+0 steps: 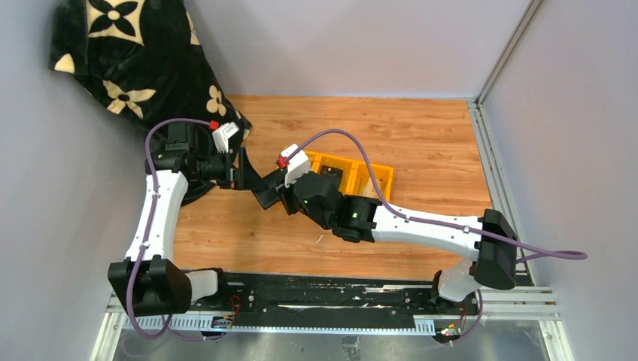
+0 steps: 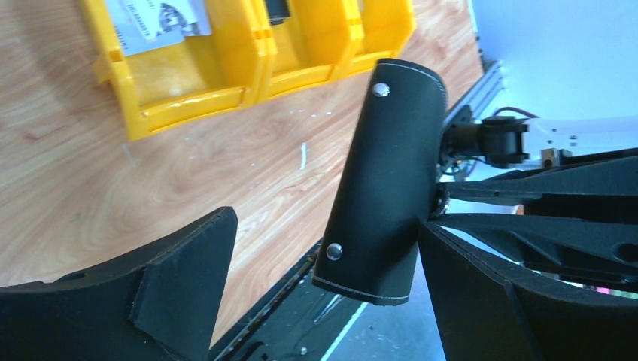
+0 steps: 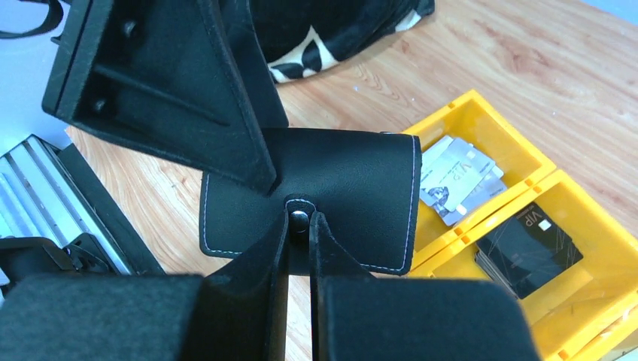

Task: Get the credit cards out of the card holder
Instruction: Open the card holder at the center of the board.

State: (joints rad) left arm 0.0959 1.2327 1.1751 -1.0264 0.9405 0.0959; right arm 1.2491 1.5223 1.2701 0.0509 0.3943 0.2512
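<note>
The card holder [image 1: 265, 192] is a black folded wallet with pale stitching, held above the table. My right gripper [image 3: 299, 218] is shut on its edge at the snap tab. My left gripper [image 2: 327, 226] is open, and the holder's [image 2: 391, 173] lower end hangs between its fingers [image 2: 180, 286], close against the right one. In the right wrist view one left finger overlaps the holder [image 3: 353, 180] from above. Silvery-grey credit cards [image 3: 459, 177] lie in one tray compartment and black credit cards [image 3: 530, 244] in the one beside it. The holder's inside is hidden.
The yellow three-compartment tray [image 1: 380, 177] sits on the wooden table just right of the grippers. A black blanket with cream flowers [image 1: 135, 53] is heaped in the back left corner. A metal rail [image 1: 481, 128] edges the table on the right.
</note>
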